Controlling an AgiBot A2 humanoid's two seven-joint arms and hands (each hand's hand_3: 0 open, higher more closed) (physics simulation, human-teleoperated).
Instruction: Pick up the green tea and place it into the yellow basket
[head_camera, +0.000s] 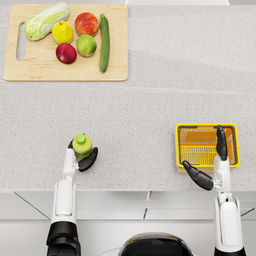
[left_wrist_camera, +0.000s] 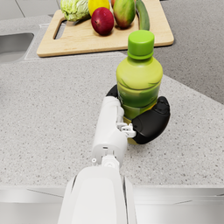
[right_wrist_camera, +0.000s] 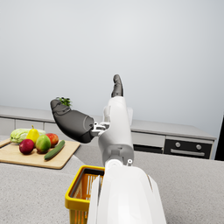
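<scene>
On the grey speckled counter (head_camera: 150, 110), the left robot hand (head_camera: 82, 159) holds the small green tea bottle with a green cap (left_wrist_camera: 139, 78) low around its smooth, probably slippery plastic middle, which the left wrist view shows, while the right robot hand (head_camera: 212, 165) hangs open over the yellow wire basket (head_camera: 186, 131).

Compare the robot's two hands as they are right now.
The left hand grips the green tea bottle, its fingers wrapped round it; the right hand holds nothing, fingers spread. The left hand is over bare counter; the right hand is over the yellow basket. Both are dark, on white arms.
</scene>
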